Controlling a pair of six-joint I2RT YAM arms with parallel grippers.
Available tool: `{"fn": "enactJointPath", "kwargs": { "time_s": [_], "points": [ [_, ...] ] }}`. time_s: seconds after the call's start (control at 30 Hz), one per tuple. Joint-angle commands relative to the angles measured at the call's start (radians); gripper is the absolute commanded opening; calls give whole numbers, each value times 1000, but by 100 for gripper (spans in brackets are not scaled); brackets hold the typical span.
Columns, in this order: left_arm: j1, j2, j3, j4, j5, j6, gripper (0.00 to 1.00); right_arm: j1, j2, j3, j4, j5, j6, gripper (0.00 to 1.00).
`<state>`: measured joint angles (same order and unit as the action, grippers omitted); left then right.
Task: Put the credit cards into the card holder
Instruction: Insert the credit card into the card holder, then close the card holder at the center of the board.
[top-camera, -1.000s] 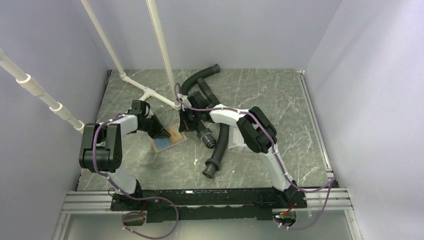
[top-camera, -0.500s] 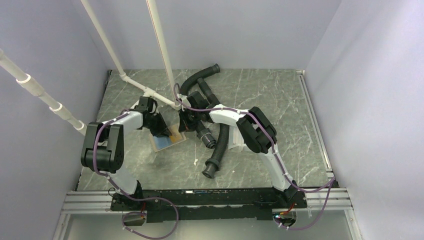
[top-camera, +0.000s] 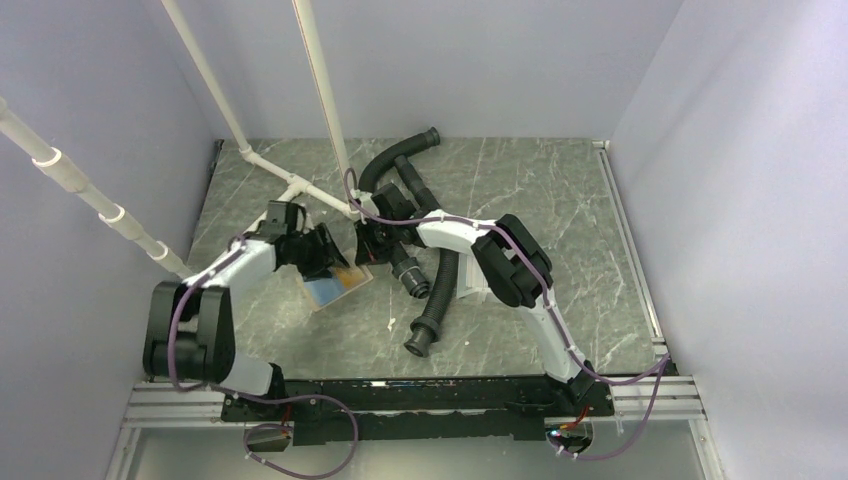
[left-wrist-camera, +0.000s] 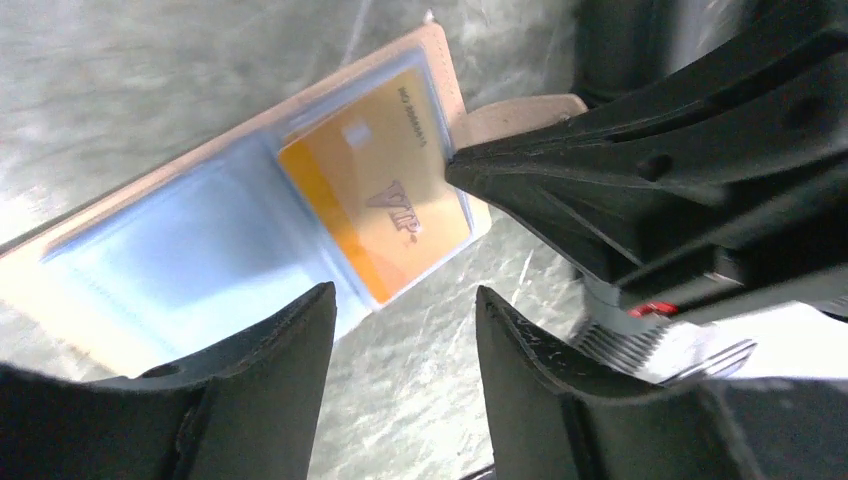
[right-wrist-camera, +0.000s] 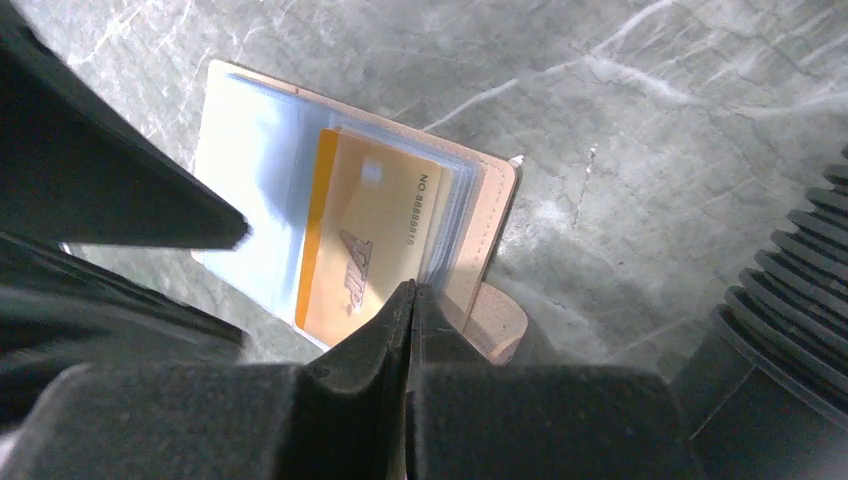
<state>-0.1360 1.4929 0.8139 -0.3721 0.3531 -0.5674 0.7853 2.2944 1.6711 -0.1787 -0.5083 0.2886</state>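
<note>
The card holder (right-wrist-camera: 492, 225) lies open on the table (right-wrist-camera: 650, 120), orange card (right-wrist-camera: 375, 240) in its sleeve; right tool (right-wrist-camera: 412, 292), closed, touches its edge; left tool (left-wrist-camera: 403, 325) hovers open.

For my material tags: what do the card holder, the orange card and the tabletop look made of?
Card holder: tan leather or imitation, matte surface, thick edge. Orange card: glossy plastic, printed lettering. Tabletop: grey veined stone look, perhaps laminate.

Lighting is even and diffuse. Glare whitens the clear sleeves of the tan leather-like folding card holder (right-wrist-camera: 487, 228); only some parts of the grippers nearer the lens are blurred.
</note>
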Motion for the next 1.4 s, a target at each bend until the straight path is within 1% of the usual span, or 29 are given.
{"fn": "enactJointPath", "kwargs": {
  "time_s": [0.0, 0.1, 0.23, 0.4, 0.57, 0.7, 0.73, 0.8, 0.87, 0.9, 0.97, 1.07, 1.1, 1.13, 1.17, 1.23, 1.3, 1.37],
  "points": [
    [120, -131, -37, -20, 65, -43, 59, 25, 20, 3, -24, 5, -26, 1],
    [161, -137, -17, -40, 61, -31, 56, 25, 23, 4, -21, 0, -21, 1],
    [162, -68, 7, -1, 75, -58, 52, 25, 26, 0, -12, -4, -13, 1],
    [160, 22, -19, 112, 117, -118, 52, 25, 35, 7, -15, -7, -11, 1],
    [142, 76, -23, 175, 127, -142, 49, 25, 45, 16, -17, -13, -9, 0],
    [64, 61, 0, 197, 67, -140, 45, 26, 55, 23, -18, -16, -8, 0],
    [49, 60, -1, 228, 66, -149, 44, 26, 57, 25, -18, -19, -7, 0],
    [38, 82, -9, 283, 110, -184, 44, 28, 61, 29, -18, -21, -5, 0],
    [38, 108, -2, 282, 123, -201, 41, 28, 65, 32, -14, -21, -2, 0],
    [38, 101, -7, 278, 113, -204, 42, 28, 65, 33, -13, -21, 0, 0],
    [40, 48, -20, 221, 63, -198, 46, 28, 63, 30, -13, -21, 1, 0],
    [81, -53, -19, 47, -17, -187, 56, 28, 58, 29, -22, -9, 0, 1],
    [105, -85, -21, -16, -34, -185, 67, 28, 54, 28, -28, -6, -1, 3],
    [129, -113, -20, -85, -54, -177, 82, 28, 48, 26, -30, 4, -2, 4],
    [175, -147, -17, -150, -74, -164, 88, 28, 40, 22, -33, 11, -4, 5],
    [248, -189, -20, -279, -138, -151, 92, 28, 24, 11, -25, 17, -4, 7],
    [298, -216, -42, -328, -178, -167, 95, 28, 22, 7, -21, 13, -2, 8],
    [331, -219, -71, -315, -165, -183, 97, 28, 33, 14, -27, 10, 1, 8]
  ]
}}
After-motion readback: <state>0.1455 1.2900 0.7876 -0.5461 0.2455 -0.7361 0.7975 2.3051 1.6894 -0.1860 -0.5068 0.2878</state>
